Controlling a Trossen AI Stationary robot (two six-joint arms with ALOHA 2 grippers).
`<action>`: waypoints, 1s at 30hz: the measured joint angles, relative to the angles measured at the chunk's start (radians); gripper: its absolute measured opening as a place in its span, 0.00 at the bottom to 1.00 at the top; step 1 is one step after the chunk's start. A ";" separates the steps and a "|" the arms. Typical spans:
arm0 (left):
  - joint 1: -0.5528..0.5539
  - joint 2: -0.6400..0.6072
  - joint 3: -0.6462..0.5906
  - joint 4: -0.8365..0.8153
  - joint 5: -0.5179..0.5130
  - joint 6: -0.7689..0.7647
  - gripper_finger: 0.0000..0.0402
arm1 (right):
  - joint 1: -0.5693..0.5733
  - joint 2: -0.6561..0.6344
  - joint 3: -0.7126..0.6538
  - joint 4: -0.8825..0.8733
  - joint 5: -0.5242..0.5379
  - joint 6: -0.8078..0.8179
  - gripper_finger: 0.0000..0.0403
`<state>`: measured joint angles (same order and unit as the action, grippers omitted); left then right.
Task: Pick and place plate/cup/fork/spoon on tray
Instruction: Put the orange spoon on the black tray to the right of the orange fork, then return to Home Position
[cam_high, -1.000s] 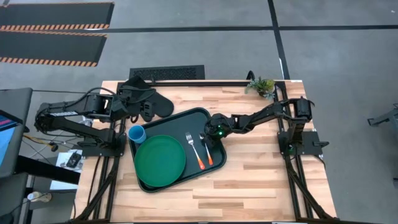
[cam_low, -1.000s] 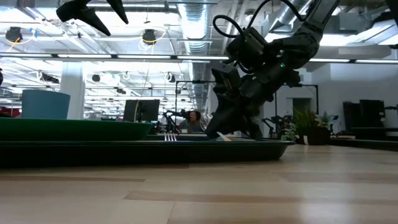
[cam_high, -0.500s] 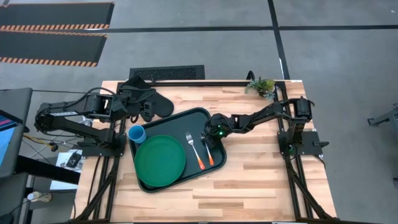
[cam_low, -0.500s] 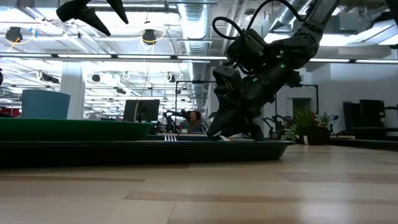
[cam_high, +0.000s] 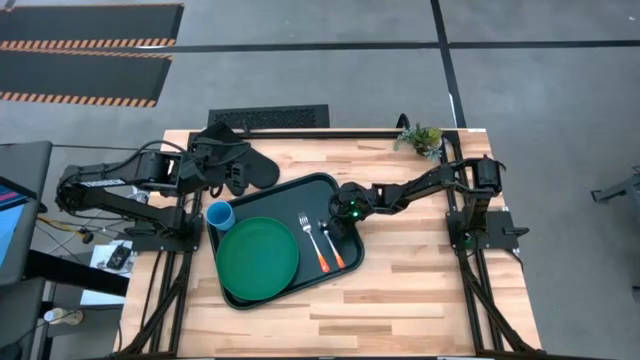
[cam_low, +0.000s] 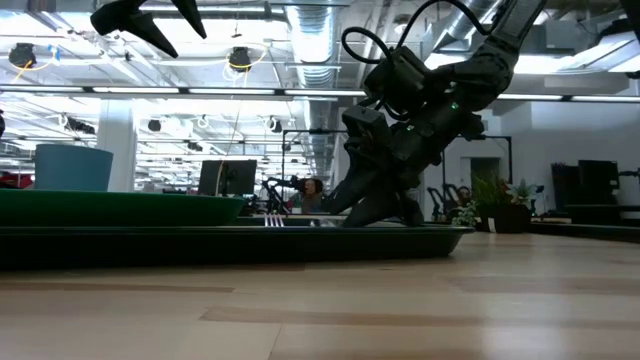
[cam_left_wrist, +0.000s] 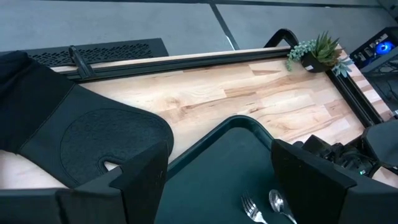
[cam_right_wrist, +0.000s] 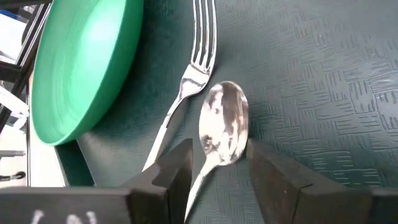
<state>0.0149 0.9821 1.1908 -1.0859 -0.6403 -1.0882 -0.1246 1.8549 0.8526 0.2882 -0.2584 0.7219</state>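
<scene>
The dark tray (cam_high: 330, 190) lies mid-table. On it rest the green plate (cam_high: 258, 258), the light-blue cup (cam_high: 220, 214), the fork (cam_high: 312, 240) and the spoon (cam_high: 331, 246), side by side right of the plate. My right gripper (cam_right_wrist: 221, 152) is open low over the tray's right part. Its fingers stand on either side of the spoon's neck, just behind the bowl (cam_right_wrist: 224, 124), without touching it. The fork's head (cam_right_wrist: 198, 56) lies beside the bowl. My left gripper (cam_left_wrist: 217, 162) is open and empty, raised over the table's far left (cam_high: 205, 165).
A black oven mitt (cam_high: 235, 160) lies at the far left, beside the tray's far corner. A small potted plant (cam_high: 420, 137) stands at the far right edge. Bare wood lies to the right of and in front of the tray.
My right gripper has opened its fingers over the tray and let go of the spoon, which now lies flat on the tray beside the fork. The gripper has stayed low in the same place.
</scene>
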 joint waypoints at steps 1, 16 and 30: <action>0.000 0.000 0.000 0.000 0.000 0.000 0.67 | 0.000 0.000 0.000 0.000 0.000 0.000 0.44; 0.000 0.000 0.000 0.001 0.005 -0.015 0.67 | -0.043 -0.183 -0.001 -0.019 0.022 -0.005 0.46; -0.023 0.000 0.000 0.044 -0.029 0.157 0.67 | -0.225 -0.827 -0.016 -0.219 -0.132 -0.249 0.44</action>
<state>-0.0082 0.9817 1.1904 -1.0416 -0.6693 -0.9308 -0.3492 1.0276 0.8368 0.0696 -0.3906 0.4728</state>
